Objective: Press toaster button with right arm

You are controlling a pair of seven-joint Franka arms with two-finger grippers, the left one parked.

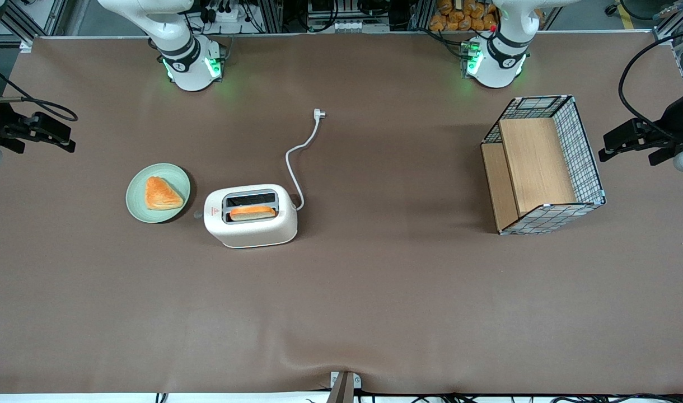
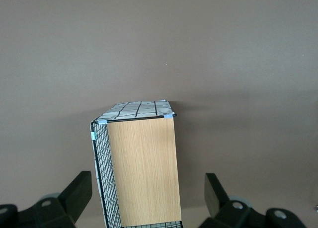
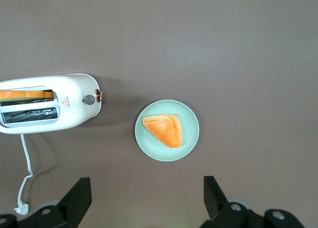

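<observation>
We take the toaster [image 1: 251, 215] as our landmark: it sits on the brown tabletop [image 1: 375, 302], toward the working arm's end, with a slice of toast [image 1: 252, 212] in the slot nearer the front camera and the other slot dark. The toaster button [image 3: 89, 100] is a small grey knob at the narrow end by the red triangle label [image 1: 215, 211], the end that faces the plate. Just beside that end, apart from the toaster, lies a pale green plate [image 1: 137, 204] carrying a triangular pastry [image 1: 162, 193]. The white power cord [image 1: 299, 159] runs from the toaster's other end to a plug lying farther from the front camera.

The claw [image 3: 147, 198] hangs high above the tabletop, well apart from the toaster, looking down on both toaster and plate; its fingers [image 3: 75, 199] are spread wide and hold nothing.

A wire basket [image 1: 585, 145] with wooden shelves stands well away from the toaster, toward the parked arm's end.
</observation>
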